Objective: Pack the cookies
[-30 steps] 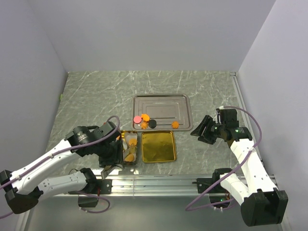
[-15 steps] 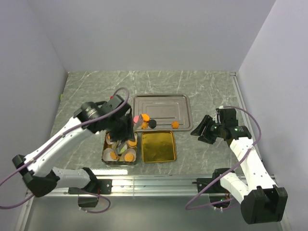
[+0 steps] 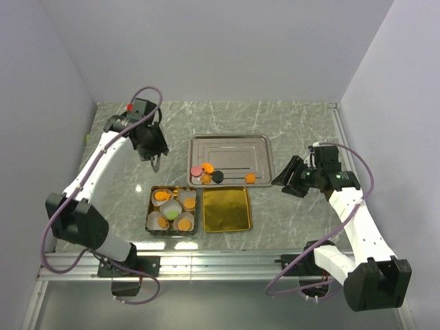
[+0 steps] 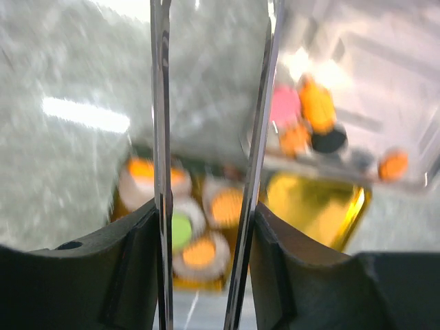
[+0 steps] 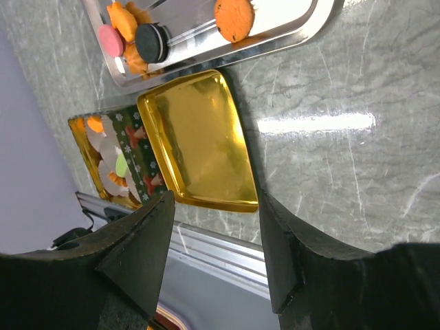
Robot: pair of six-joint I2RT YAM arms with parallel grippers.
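- Left pincer (image 3: 157,162): narrow gap, metal tongs in it, over the grey marble table (image 3: 117,199) at 9 o'clock of the shallow silver metal tray (image 3: 234,155).
- Right pincer (image 3: 283,180): wide, empty, at 3 o'clock of the flat gold lid (image 3: 227,210).
- Cookies (image 3: 218,176): pink, black and orange on the tray's near edge.
- Others sit in white paper cups (image 3: 170,208) in the patterned rectangular tin (image 3: 172,187), 9 o'clock of the lid.

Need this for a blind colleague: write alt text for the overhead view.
A tin of cookies in paper cups sits beside a gold lid, five more cookies on a steel tray behind. Left gripper holds metal tongs and right gripper hovers open.
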